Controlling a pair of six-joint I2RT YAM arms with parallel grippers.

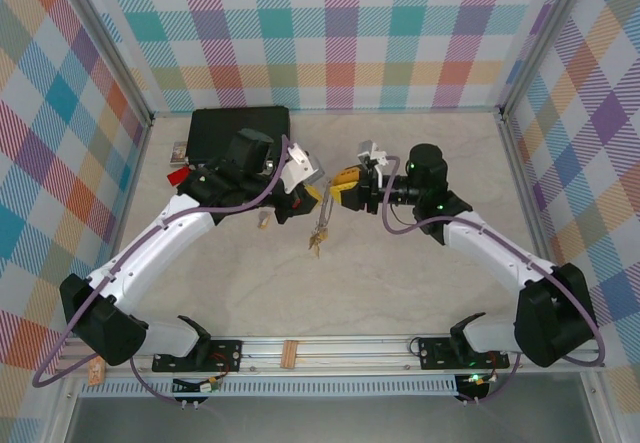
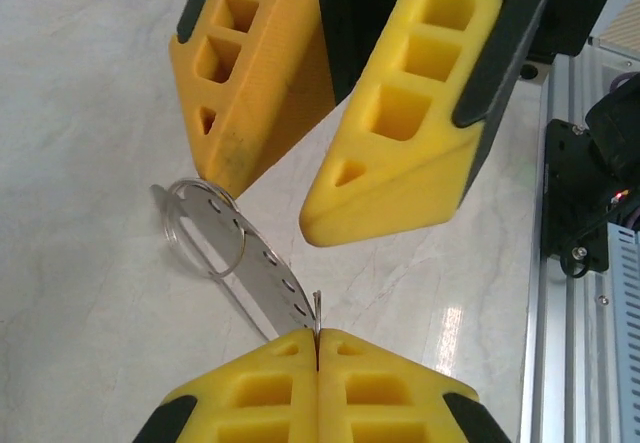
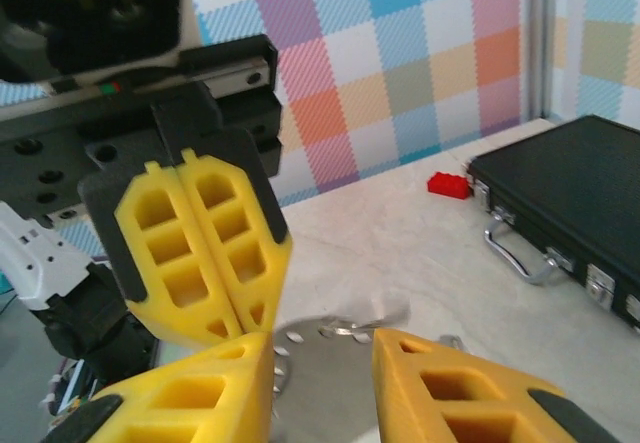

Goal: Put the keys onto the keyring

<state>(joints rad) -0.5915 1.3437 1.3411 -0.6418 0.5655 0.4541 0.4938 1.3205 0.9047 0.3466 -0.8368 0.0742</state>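
While surveying from the top view, recording first the pale table (image 1: 400, 293), then the black case (image 1: 225, 123) lying at its far left, close beside the work. Finding both arms reaching in to mid-table and almost meeting at the tips.

Logging the left gripper (image 2: 318, 341) as pinching tight on the near end of a broad perforated metal plate (image 2: 265, 283), with no gap showing at the pads. Logging the right gripper (image 3: 322, 351) as standing partly open, gripping nothing, and close to the plate's far end.

Placing the keyring (image 2: 204, 229) at that far end, apparently looped about the plate's tip, just beside one right fingertip and away from the left pinch. Reading the plate's long axis as running from the left pinch toward the right gripper. Judging the right gripper the nearer to the ring, and so the likelier to be taking the ring-side work.

Spotting the keys (image 1: 318, 235) just nearward of both grippers, apart from the ring; not telling whether hanging or lying. Noting lastly a small red toy brick near the case.
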